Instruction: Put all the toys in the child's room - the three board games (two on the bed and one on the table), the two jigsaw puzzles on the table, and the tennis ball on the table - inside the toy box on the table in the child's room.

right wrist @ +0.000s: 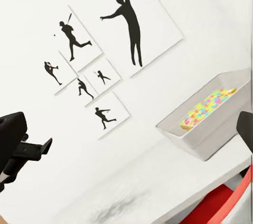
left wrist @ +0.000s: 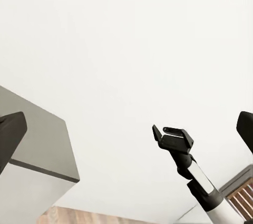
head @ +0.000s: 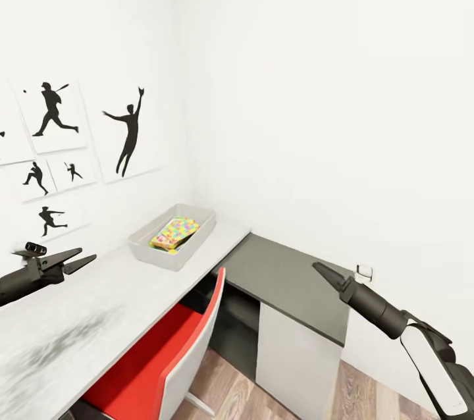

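Observation:
The toy box point(head: 146, 243), a shallow light-grey bin, stands at the far end of the pale mottled table point(head: 79, 321) against the wall. Inside it lies a multicoloured jigsaw puzzle point(head: 174, 233), which the right wrist view shows lying flat in the toy box point(right wrist: 208, 145) as a bright jigsaw puzzle point(right wrist: 208, 108). My left gripper point(head: 87, 254) hovers open over the table, short of the box. My right gripper point(head: 317, 267) hangs over the lower dark desk, empty. Its fingers point(right wrist: 10, 134) stand wide apart in its wrist view. The left wrist view looks across at the right gripper point(left wrist: 171, 137).
A lower dark-grey desk point(head: 289, 282) joins the table at the corner. A red chair point(head: 164, 347) is tucked under the table's near edge. Black baseball silhouette pictures point(head: 128, 133) hang on the left wall. Wood-plank floor point(head: 230, 393) shows below.

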You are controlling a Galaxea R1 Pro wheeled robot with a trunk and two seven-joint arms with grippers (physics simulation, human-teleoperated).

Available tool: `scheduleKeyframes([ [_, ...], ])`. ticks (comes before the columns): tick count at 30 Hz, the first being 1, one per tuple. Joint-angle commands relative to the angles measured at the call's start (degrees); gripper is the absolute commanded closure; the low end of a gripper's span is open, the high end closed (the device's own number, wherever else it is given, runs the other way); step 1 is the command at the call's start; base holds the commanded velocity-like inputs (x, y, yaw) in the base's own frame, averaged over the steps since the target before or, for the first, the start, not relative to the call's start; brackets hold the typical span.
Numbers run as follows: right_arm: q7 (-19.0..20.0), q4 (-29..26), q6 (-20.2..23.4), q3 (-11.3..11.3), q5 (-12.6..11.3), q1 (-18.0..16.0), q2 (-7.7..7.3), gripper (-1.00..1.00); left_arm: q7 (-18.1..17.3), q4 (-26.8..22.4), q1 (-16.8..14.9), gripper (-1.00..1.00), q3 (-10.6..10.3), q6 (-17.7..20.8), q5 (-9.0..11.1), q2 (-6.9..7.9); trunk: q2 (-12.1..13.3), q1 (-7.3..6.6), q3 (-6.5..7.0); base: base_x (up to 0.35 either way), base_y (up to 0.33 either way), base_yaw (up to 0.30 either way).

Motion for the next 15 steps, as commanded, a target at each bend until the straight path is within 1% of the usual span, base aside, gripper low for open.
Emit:
scheduleKeyframes([
  [1, 0.0, 0.1, 0.5, 0.0, -0.5, 0.0, 0.01, -1.00, -0.2, 0.0, 0.0, -1.00, 0.0, 0.6, 0.0, 0.02, 0.0, 0.02, -0.02, 0.000, 0.000, -0.213],
  [6, 0.0, 0.3, 0.6, 0.0, -0.6, 0.0, -0.05, -1.00, -0.2, 0.0, 0.0, -1.00, 0.0, 0.6, 0.0, 0.02, 0.0, 0.02, -0.01, -0.020, 0.000, -0.262],
  [11, 0.0, 0.5, 0.6, -0.1, -0.6, 0.0, -0.06, -1.00, -0.2, 0.0, 0.0, -1.00, 0.0, 0.6, 0.0, 0.02, 0.0, 0.02, -0.01, -0.137, 0.000, -0.283],
  [15, 0.0, 0.6, 0.6, -0.1, -0.6, 0.0, -0.12, -1.00, -0.2, 0.0, 0.0, -1.00, 0.0, 0.6, 0.0, 0.02, 0.0, 0.02, -0.01, -0.048, 0.000, -0.285],
])
